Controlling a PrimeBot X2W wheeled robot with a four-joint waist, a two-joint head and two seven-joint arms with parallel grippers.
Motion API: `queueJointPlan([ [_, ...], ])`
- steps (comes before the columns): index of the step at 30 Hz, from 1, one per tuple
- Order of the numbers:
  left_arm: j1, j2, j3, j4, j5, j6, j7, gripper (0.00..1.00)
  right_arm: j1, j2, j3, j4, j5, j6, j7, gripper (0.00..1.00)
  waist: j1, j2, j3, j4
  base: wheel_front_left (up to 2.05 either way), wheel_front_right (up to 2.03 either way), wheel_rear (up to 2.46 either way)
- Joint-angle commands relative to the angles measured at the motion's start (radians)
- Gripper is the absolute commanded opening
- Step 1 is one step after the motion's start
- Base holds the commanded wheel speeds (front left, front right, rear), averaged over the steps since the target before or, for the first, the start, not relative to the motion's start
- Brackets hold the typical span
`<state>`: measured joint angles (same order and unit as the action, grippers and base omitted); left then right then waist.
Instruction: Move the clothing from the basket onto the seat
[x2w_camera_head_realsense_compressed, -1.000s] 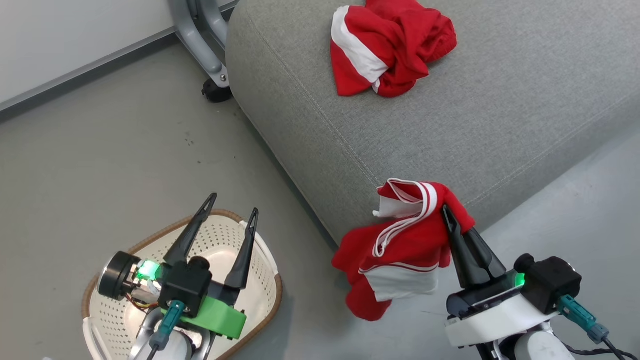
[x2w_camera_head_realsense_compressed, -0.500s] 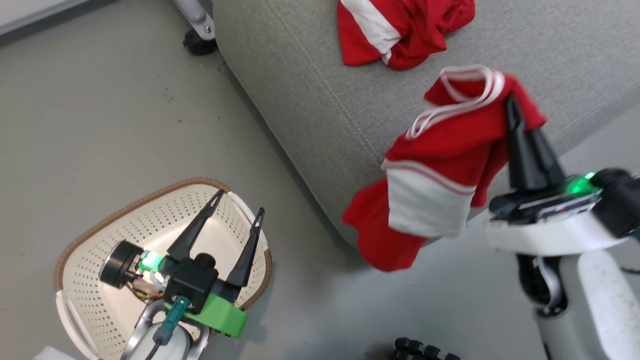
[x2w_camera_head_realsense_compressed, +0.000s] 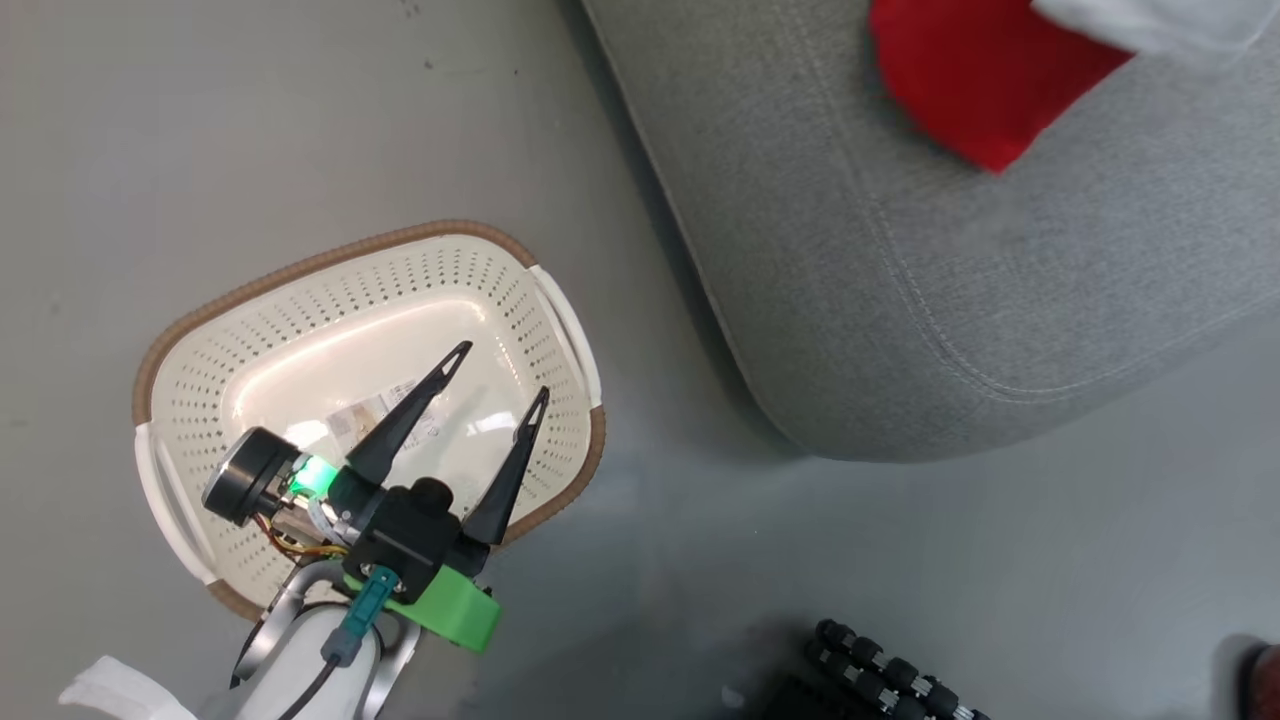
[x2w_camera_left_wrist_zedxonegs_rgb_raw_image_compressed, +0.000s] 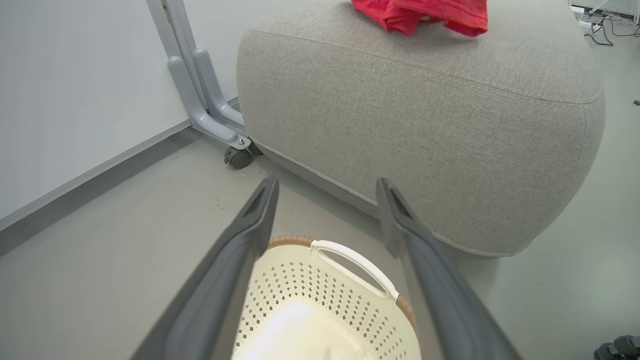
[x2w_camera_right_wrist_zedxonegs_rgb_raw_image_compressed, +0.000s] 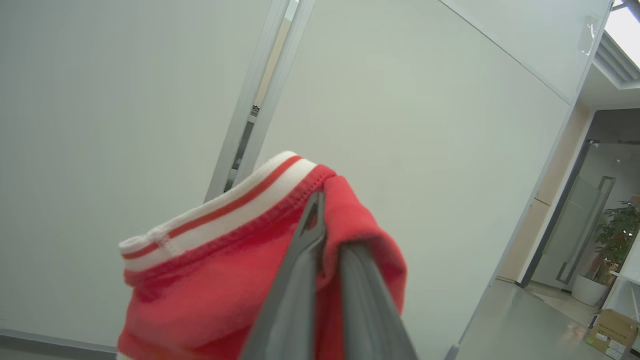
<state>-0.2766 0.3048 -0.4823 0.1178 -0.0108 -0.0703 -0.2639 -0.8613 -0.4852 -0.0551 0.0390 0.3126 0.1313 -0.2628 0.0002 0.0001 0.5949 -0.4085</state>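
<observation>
The cream perforated basket with its brown rim stands on the floor at the lower left and holds no clothing. My left gripper hovers open just above it, fingers spread and nothing between them. In the left wrist view the basket lies under my left gripper, and one red garment rests on top of the grey seat. My right gripper is shut on a second red garment with white stripe trim, held high against a pale wall. Blurred red and white clothing shows over the seat.
A grey metal stand leg with a caster stands by the seat's far corner against the wall. A black ribbed object lies on the floor at the bottom. A paper label sticks to the basket's bottom.
The head camera has swung, shifting the whole picture. My right gripper has lifted the red garment up and over the seat, partly out of the head view. The left gripper stays open over the basket.
</observation>
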Motion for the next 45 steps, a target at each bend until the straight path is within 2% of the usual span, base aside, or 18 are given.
queueJointPlan([
  [1, -0.024, 0.012, 0.0, -0.007, 0.005, 0.0, 0.0, 1.0, -0.053, -0.031, -0.014, 0.037, 0.009, -0.001, -0.003, 0.0, -0.0002, -0.0001, 0.084, 0.082, 0.0, 0.0, 0.0],
  [4, -0.027, 0.021, -0.005, -0.013, 0.012, 0.002, 0.0, 1.0, -0.126, -0.096, -0.021, 0.129, -0.022, -0.001, -0.003, 0.0, -0.0002, -0.0001, 0.102, 0.097, 0.0, 0.0, 0.0],
  [6, -0.03, 0.025, -0.007, -0.016, 0.015, 0.005, -0.001, 1.0, -0.158, -0.118, -0.036, 0.203, -0.037, -0.001, -0.003, 0.0, -0.0002, -0.0001, 0.111, 0.104, 0.0, 0.0, 0.0],
  [11, -0.034, 0.028, -0.014, -0.014, 0.019, 0.009, 0.0, 1.0, -0.146, -0.122, -0.047, 0.424, -0.08, -0.001, -0.003, 0.0, -0.0002, -0.0001, 0.118, 0.119, 0.0, 0.0, 0.0],
  [12, -0.035, 0.026, -0.017, -0.013, 0.018, 0.01, -0.001, 1.0, -0.136, -0.112, -0.056, 0.473, -0.086, -0.001, -0.003, 0.06, -0.0002, -0.0001, 0.116, 0.121, 0.0, 0.0, 0.0],
  [14, -0.037, 0.022, -0.021, -0.007, 0.017, 0.012, 0.0, 1.0, -0.116, -0.093, -0.082, 0.541, -0.09, -0.001, -0.003, 0.58, -0.0002, -0.0001, 0.111, 0.125, 0.0, 0.0, 0.0],
  [15, -0.038, 0.02, -0.022, -0.005, 0.017, 0.014, 0.0, 1.0, -0.106, -0.085, -0.097, 0.563, -0.095, -0.001, -0.003, 1.0, -0.0002, -0.0001, 0.108, 0.125, 0.0, 0.0, 0.0],
  [18, -0.04, 0.012, -0.028, 0.0, 0.016, 0.021, -0.001, 1.0, -0.044, -0.046, -0.156, 0.589, -0.12, -0.001, -0.003, 1.0, -0.0002, -0.0001, 0.096, 0.126, 0.0, 0.0, 0.0],
  [23, -0.025, 0.007, -0.027, 0.008, 0.0, 0.029, 0.0, 1.0, 0.101, 0.046, -0.23, 0.53, -0.145, -0.001, -0.003, 1.0, -0.0002, -0.0001, 0.063, 0.114, 0.0, 0.0, 0.0],
  [26, -0.018, 0.0, -0.035, 0.021, -0.011, 0.024, -0.001, 1.0, 0.205, 0.106, -0.223, 0.486, -0.165, -0.001, -0.003, 1.0, -0.0002, -0.0001, 0.026, 0.107, 0.0, 0.0, 0.0],
  [33, 0.008, -0.062, -0.03, 0.04, -0.055, 0.039, -0.001, 1.0, 0.421, 0.212, -0.064, 0.327, -0.163, -0.001, -0.003, 1.0, -0.0002, -0.0001, -0.092, 0.127, 0.0, 0.0, 0.0],
  [39, 0.05, -0.139, 0.01, 0.049, -0.107, 0.062, 0.0, 1.0, 0.559, 0.275, 0.115, 0.216, -0.144, -0.001, -0.003, 1.0, -0.0002, -0.0001, -0.22, 0.196, 0.0, 0.0, 0.0],
  [45, 0.114, -0.194, 0.075, 0.064, -0.142, 0.079, -0.001, 1.0, 0.641, 0.344, 0.25, 0.181, -0.126, -0.001, -0.003, 1.0, -0.0002, -0.0001, -0.344, 0.272, 0.0, 0.0, 0.0],
])
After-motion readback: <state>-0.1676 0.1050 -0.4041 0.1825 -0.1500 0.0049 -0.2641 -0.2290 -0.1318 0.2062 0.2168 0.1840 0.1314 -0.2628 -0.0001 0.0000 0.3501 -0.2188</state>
